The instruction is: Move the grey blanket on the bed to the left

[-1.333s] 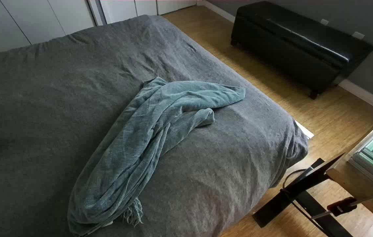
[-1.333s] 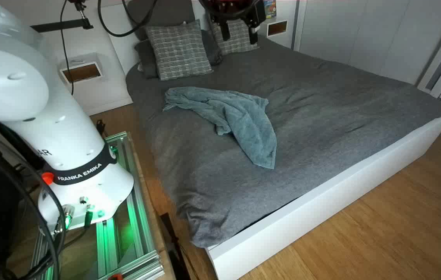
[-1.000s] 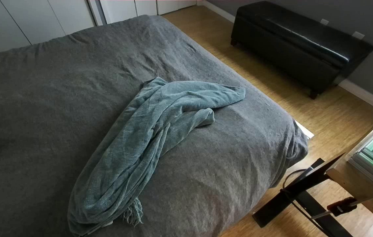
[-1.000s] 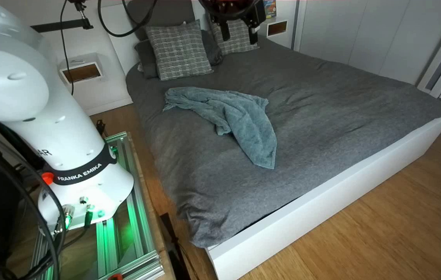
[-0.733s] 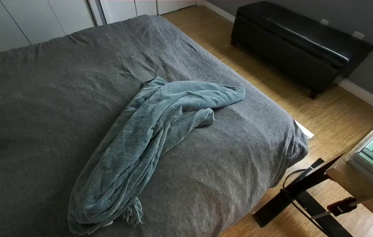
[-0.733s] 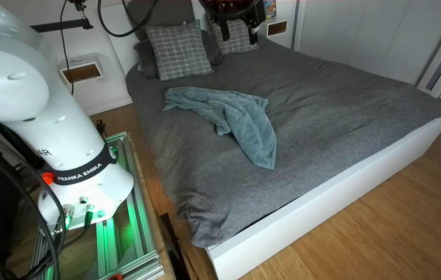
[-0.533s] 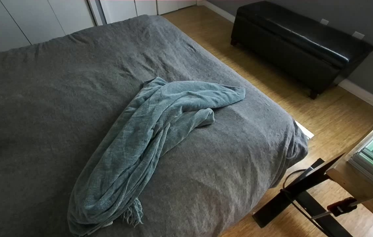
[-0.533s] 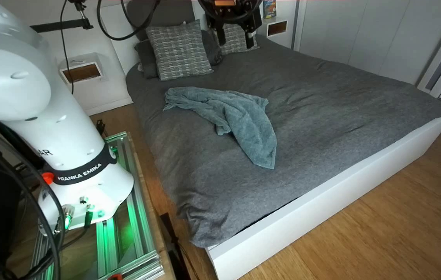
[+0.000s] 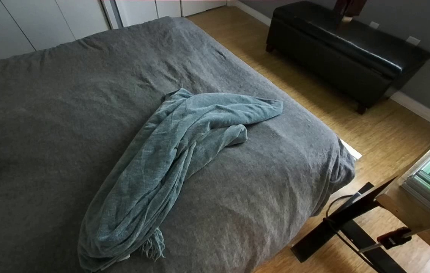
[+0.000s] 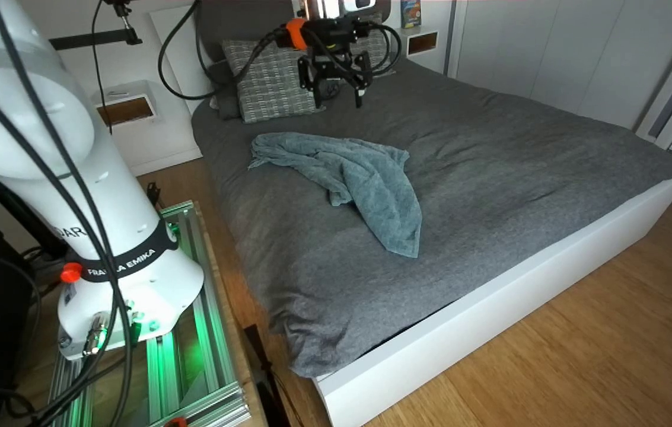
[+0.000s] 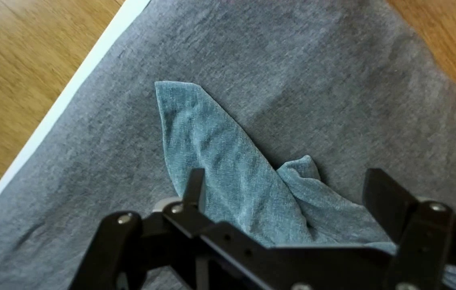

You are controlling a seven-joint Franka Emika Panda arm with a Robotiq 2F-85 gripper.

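The grey blanket (image 9: 154,163) is a rumpled blue-grey throw lying across the dark charcoal bed (image 9: 66,113). Its fringe hangs toward the near edge in that exterior view. The blanket (image 10: 371,178) and the bed (image 10: 519,154) also show in an exterior view with my gripper (image 10: 337,102), which is raised above the bed near the pillows, fingers pointing down and apart. In the wrist view my gripper (image 11: 285,174) is open and empty, with the blanket (image 11: 223,149) below and between its fingers. One blanket corner points toward the white bed frame. The gripper's body hides the blanket's lower part.
A white bed frame board (image 10: 508,296) edges the bed. Patterned pillows (image 10: 273,83) stand at the head. A black bench (image 9: 336,49) stands by the wall, with a dark arm part (image 9: 349,7) in front of it. The arm's base (image 10: 134,296) stands beside the bed.
My gripper has come down into fuller view in an exterior view and shifted slightly left. A dark arm part has entered at the top of an exterior view. The blanket has not moved.
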